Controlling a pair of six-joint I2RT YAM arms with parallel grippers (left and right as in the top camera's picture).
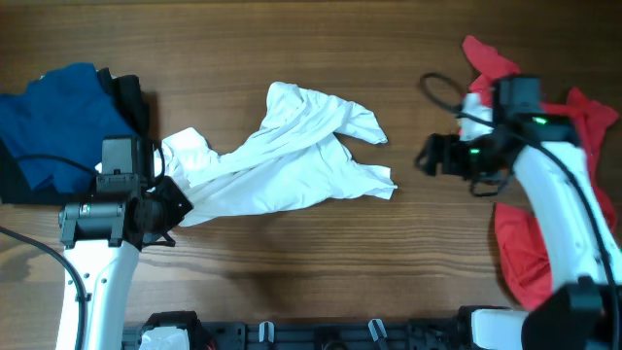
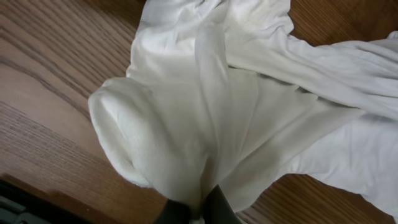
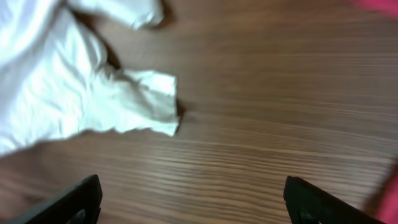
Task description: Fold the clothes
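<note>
Item one: white soft-cloth T-shirt (image 1: 292, 160) — uniform white in all three views, with pale grey shading in the creases and a faint cream cast in the left wrist view.

Item two: blue crumpled cloth garment (image 1: 53, 122), solid mid-to-dark blue.

Item three: black cloth garment (image 1: 131, 102), solid black.

Item four: red crumpled cloth garment (image 1: 515, 253), bright solid red. It shows as a pink-red blur at the edge of the right wrist view.

Item five: brown wooden table (image 1: 292, 39) — medium brown, streaked with darker grain.

Equipment: left gripper (image 1: 180, 204) black; right gripper (image 1: 428, 156) black, with a small green light (image 1: 473, 151) glowing on the housing behind it. Left arm (image 1: 92, 282) and right arm (image 1: 559, 209) have white shells.
</note>
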